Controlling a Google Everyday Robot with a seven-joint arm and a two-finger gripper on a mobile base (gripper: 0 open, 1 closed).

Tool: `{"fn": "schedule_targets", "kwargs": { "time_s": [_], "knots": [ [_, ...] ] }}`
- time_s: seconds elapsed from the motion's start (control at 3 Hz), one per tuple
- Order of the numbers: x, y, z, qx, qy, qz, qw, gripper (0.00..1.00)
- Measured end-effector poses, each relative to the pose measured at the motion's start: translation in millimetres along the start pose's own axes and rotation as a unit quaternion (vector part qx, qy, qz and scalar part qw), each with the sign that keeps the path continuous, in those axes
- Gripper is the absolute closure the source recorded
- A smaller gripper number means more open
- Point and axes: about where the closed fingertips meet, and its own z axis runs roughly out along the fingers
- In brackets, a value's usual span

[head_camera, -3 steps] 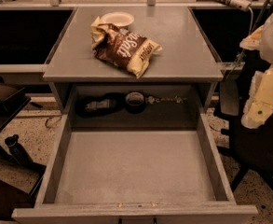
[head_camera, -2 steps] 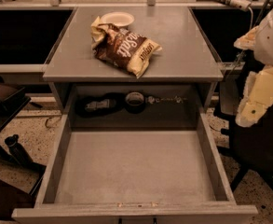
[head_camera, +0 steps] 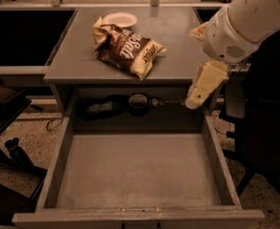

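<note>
A brown chip bag [head_camera: 128,49] lies on the grey table top [head_camera: 177,37], partly against a small white bowl [head_camera: 121,19] behind it. Below the top, a wide grey drawer [head_camera: 219,166] stands pulled out with a few dark objects at its back. My gripper [head_camera: 195,101] hangs from the white arm [head_camera: 244,20] at the table's right front edge, pointing down over the drawer's back right corner. It holds nothing that I can see and is well to the right of the bag.
In the shaded back part of the drawer lie a dark bottle-like object [head_camera: 100,108] and a round dark object [head_camera: 138,100]. Dark counters flank the table on both sides. Black chair parts [head_camera: 13,151] stand on the speckled floor at left.
The arm has swung in from the right, bringing the gripper leftward to the table's right edge above the drawer's back corner. The bag, bowl and drawer have not moved.
</note>
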Motion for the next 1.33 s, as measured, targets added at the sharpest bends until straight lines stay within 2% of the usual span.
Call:
{"fn": "schedule_targets", "kwargs": {
  "time_s": [0.33,0.67,1.0,1.33],
  "knots": [
    [-38.1,-21.8,39.5,0.022,-0.059,-0.002,0.9980,0.00],
    [-43.2,-31.0,38.7,0.040,-0.067,-0.002,0.9969,0.00],
    [-43.2,-31.0,38.7,0.040,-0.067,-0.002,0.9969,0.00],
    [-43.6,-41.7,53.3,0.057,-0.077,0.021,0.9951,0.00]
  ]
}}
